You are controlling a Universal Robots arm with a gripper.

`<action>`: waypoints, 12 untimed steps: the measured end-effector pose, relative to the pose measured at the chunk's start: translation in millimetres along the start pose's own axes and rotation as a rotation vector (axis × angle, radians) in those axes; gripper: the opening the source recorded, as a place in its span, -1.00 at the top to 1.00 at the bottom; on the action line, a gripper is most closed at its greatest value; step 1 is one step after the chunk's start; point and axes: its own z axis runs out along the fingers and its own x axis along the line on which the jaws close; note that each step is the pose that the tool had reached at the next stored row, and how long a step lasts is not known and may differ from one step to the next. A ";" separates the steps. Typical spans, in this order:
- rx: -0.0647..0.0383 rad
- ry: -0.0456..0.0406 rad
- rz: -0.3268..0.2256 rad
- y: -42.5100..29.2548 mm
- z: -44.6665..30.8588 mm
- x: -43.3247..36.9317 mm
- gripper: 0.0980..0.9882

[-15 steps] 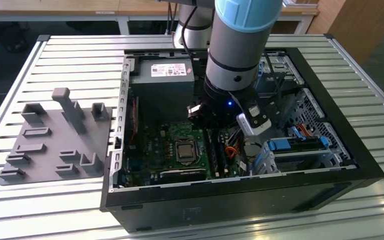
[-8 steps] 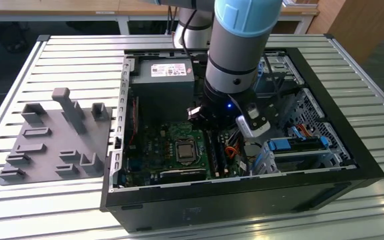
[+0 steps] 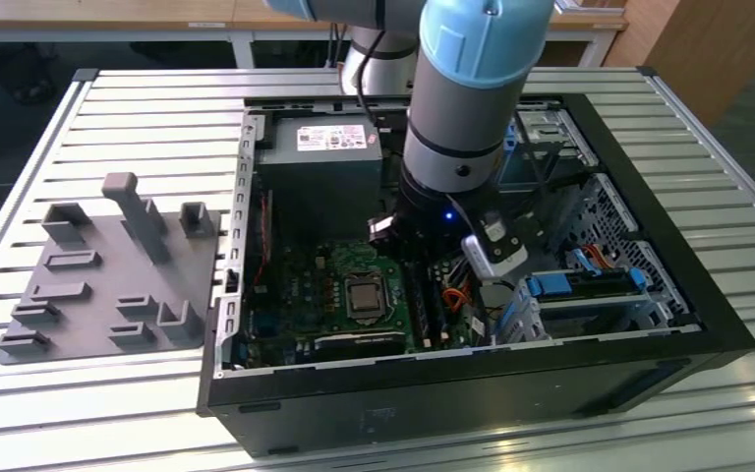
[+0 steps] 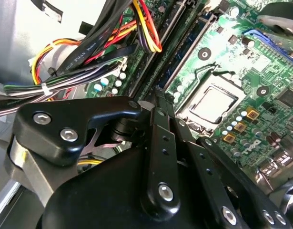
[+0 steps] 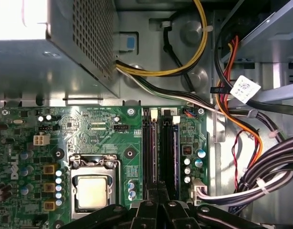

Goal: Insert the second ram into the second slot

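Observation:
My gripper (image 3: 423, 280) reaches down into the open computer case (image 3: 483, 366), over the memory slots (image 3: 431, 307) beside the processor socket (image 3: 362, 295). In both wrist views its black fingers (image 5: 151, 210) (image 4: 160, 143) lie pressed together, shut. The gripper's tips (image 5: 158, 190) (image 4: 158, 93) sit about midway along the slots (image 5: 156, 148). A dark blue ram (image 5: 175, 152) (image 4: 194, 43) stands seated in the slot nearest the cables. I cannot tell whether it is the second ram, but nothing lies between the fingers.
The grey power supply box (image 3: 319, 147) (image 5: 41, 57) sits at the case's far side. Bundles of cables (image 5: 260, 176) (image 4: 89, 52) crowd the space beside the slots. A grey fixture with upright holders (image 3: 102, 285) lies on the slatted table at the exterior view's left.

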 end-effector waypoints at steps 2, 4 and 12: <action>0.001 0.0003 0.000 -0.2 2.1 0.0 0.98; 0.001 0.0004 0.000 -0.4 4.5 0.0 0.98; -0.003 -0.0004 0.000 0.3 -0.2 -0.1 0.98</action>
